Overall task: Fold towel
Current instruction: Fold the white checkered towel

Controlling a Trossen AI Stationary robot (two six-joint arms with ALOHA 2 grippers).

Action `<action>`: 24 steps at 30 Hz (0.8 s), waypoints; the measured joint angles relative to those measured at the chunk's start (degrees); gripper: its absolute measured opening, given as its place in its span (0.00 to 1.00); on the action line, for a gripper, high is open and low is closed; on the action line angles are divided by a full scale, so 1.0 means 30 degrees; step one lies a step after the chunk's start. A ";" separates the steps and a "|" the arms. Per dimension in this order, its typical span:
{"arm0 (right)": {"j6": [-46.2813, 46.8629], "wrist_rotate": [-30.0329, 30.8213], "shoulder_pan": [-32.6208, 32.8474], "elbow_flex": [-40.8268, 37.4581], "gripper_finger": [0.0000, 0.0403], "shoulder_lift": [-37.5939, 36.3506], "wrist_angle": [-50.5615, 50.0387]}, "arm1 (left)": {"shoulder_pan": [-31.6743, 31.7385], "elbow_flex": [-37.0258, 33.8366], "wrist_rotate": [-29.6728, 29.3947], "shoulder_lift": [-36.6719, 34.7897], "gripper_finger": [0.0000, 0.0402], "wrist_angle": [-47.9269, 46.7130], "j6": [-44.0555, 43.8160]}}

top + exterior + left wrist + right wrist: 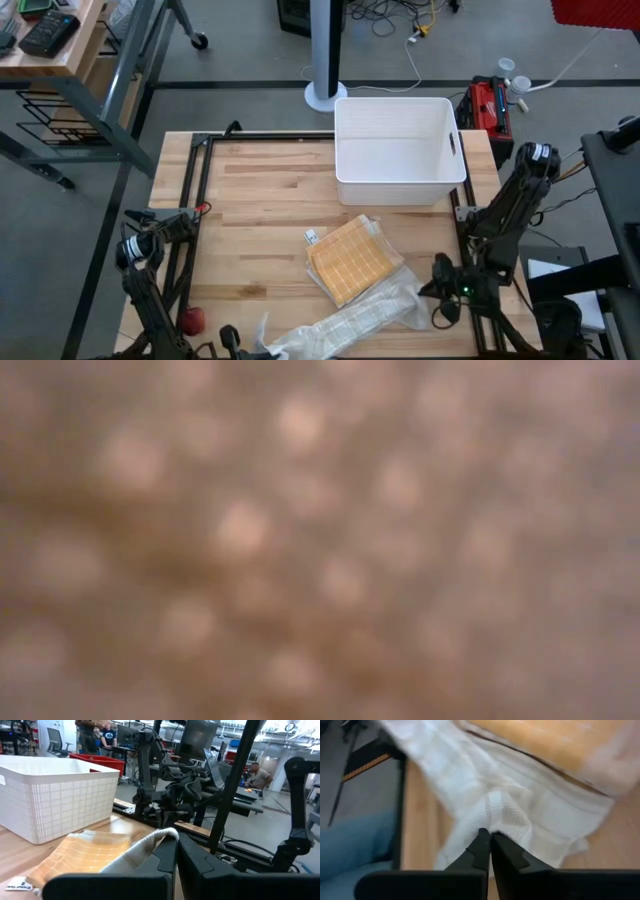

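Towel: two towels lie near-right of centre on table [260, 200], orange folded one toward bin [398, 150], white one trailing to the near edge.
Left gripper [176, 851]: I have it clamped together on the white end, near edge.
Right gripper [487, 839]: pinched on a white fold at the towel's right side.
Progress: I judge early; white cloth bunched, no clean fold yet.
Left to do: spread, fold over, square up.
Room: bare wood left and centre; bin far, rails at both sides, towel close to near edge.
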 joint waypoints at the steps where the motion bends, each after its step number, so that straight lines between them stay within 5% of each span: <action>1: -0.0594 -0.0065 0.0001 0.0297 0.01 -0.0179 -0.0084 | 0.0034 0.0109 0.0000 0.0000 0.00 0.0060 0.0007; 9: -0.5380 0.1142 0.0075 0.4130 0.00 -0.1651 -0.3302 | 0.0525 0.1877 0.0000 0.0000 0.00 0.0111 0.1548; 16: -0.9471 0.4477 0.0784 0.7144 0.00 -0.2483 -0.5758 | 0.0625 0.4481 0.0000 0.0000 0.00 0.0104 0.4620; 24: -1.0139 0.8804 0.4100 1.0969 0.00 -0.3447 -0.9508 | -0.1409 0.8585 0.0297 -0.0024 0.00 0.0105 0.9027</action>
